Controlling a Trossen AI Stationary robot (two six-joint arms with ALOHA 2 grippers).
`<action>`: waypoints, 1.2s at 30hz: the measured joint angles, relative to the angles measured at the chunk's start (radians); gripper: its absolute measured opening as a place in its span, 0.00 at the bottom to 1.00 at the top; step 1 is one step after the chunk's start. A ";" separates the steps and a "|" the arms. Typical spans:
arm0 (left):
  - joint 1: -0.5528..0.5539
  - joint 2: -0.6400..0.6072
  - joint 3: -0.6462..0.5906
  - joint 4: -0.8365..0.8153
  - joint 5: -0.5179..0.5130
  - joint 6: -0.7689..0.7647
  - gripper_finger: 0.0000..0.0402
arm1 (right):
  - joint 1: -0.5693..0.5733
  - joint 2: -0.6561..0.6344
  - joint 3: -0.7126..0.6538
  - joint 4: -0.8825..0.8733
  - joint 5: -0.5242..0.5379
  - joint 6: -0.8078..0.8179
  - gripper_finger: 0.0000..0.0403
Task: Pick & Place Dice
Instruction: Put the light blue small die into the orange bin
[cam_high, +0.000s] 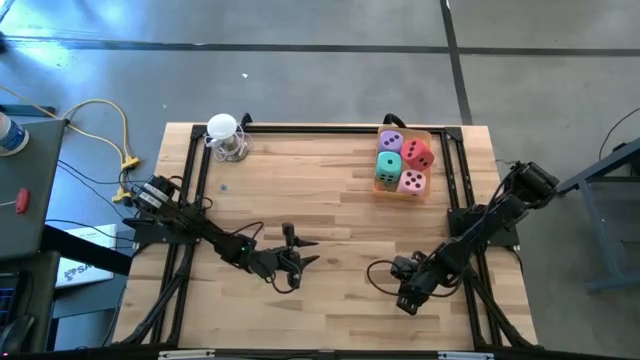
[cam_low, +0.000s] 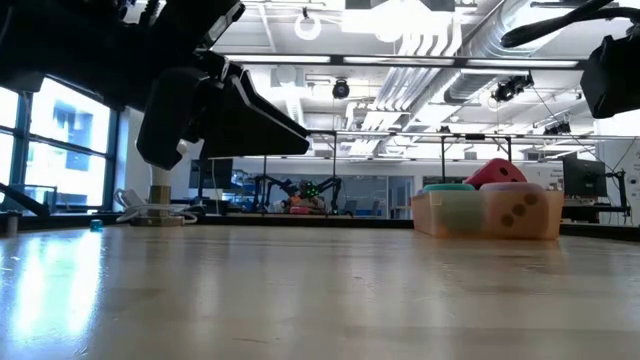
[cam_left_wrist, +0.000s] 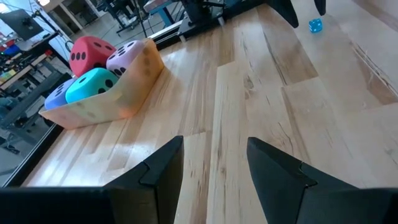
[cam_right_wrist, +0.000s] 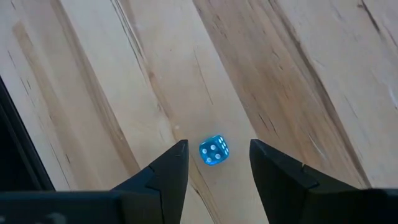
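- Left end effector (cam_high: 296, 248): over the near-middle of the table (cam_high: 330, 240), its two dark fingers (cam_left_wrist: 155, 171) parted with bare wood showing between them; it has hold of nothing.
- Right end effector (cam_high: 404, 287): over the near right part of the table, to the right of the left end effector. Fingers (cam_right_wrist: 165, 168) parted and empty, poised above the wood.
- Small blue die (cam_right_wrist: 213, 150): translucent, white pips, lying on the table in the gap between the right end effector's fingertips, touching neither in the right wrist view.
- Tray (cam_high: 434, 160): shallow, translucent orange, at the far right corner of the table, well apart from both end effectors and farther back than the right one. It holds all four large dice.
- Purple die (cam_high: 391, 141): in the tray, far-left place.
- Red die (cam_high: 418, 153): in the tray, beside the purple one and riding higher than the rest.
- Mint green die (cam_high: 388, 170): in the tray, near-left place.
- Pink die (cam_high: 412, 181): in the tray, near-right place.
- White round-topped object (cam_high: 226, 136): on a clear base at the far left of the table, well beyond the left end effector.
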 joint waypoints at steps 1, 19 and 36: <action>0.000 0.000 0.000 0.000 0.000 0.000 0.42 | 0.000 0.000 0.000 0.000 0.000 -0.001 0.40; 0.000 0.000 0.001 0.000 -0.003 0.000 0.42 | 0.046 0.032 0.000 0.039 0.056 -0.093 0.40; 0.000 0.000 0.001 0.000 -0.002 0.001 0.42 | 0.048 0.099 0.003 0.051 0.049 -0.132 0.39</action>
